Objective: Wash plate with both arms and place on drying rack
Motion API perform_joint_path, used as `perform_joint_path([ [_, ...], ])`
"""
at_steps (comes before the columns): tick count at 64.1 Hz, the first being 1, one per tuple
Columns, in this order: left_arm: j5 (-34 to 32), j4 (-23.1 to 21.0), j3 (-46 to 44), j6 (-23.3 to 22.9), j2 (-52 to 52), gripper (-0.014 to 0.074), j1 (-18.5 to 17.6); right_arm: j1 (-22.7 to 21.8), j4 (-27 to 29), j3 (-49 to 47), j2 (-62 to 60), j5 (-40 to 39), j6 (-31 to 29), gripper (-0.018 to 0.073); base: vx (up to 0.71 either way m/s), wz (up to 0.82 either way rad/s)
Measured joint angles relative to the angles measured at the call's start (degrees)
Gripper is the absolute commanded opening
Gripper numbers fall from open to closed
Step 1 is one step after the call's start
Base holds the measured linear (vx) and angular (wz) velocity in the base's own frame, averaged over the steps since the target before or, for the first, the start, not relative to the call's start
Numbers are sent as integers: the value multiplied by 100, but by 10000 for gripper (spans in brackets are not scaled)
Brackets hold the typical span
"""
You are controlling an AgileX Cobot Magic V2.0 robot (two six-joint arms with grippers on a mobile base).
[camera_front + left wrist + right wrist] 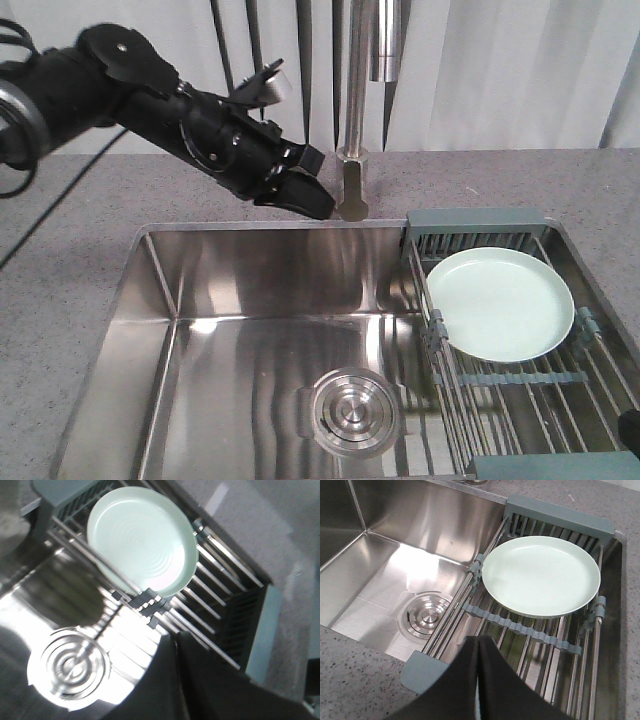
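Note:
The pale mint-green plate [500,304] [141,539] [541,575] lies flat on the wire drying rack [540,395] [220,595] [535,637] across the right end of the sink. My left gripper [312,196] [178,636] hangs shut and empty over the sink's back edge, left of the plate. My right gripper [478,640] is shut with nothing in it, above the near end of the rack, short of the plate. In the front view only a dark scrap of the right arm [630,430] shows at the right edge.
The steel sink basin [250,350] has a round drain cover [352,410] [424,615] in its floor. A faucet [352,150] stands on the speckled grey countertop [80,220] behind the sink, right beside my left gripper. Curtain folds hang behind.

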Motion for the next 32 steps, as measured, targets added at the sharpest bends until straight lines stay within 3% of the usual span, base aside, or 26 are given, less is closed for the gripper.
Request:
perform_joint_path([
  [5, 100, 684, 0, -214, -511, -6, 0, 0, 0, 0, 0, 0, 0, -4, 0, 0],
  [12, 118, 1235, 68, -354, -1322, -6, 0, 0, 0, 0, 0, 0, 0, -4, 0, 0],
  [24, 21, 1585, 1183, -391, -3167, -6, 0, 0, 0, 0, 0, -99, 0, -4, 0, 0],
  [32, -608, 1673, 2603, -396, -4508, -6, 0, 0, 0, 0, 0, -249, 0, -4, 0, 0],
])
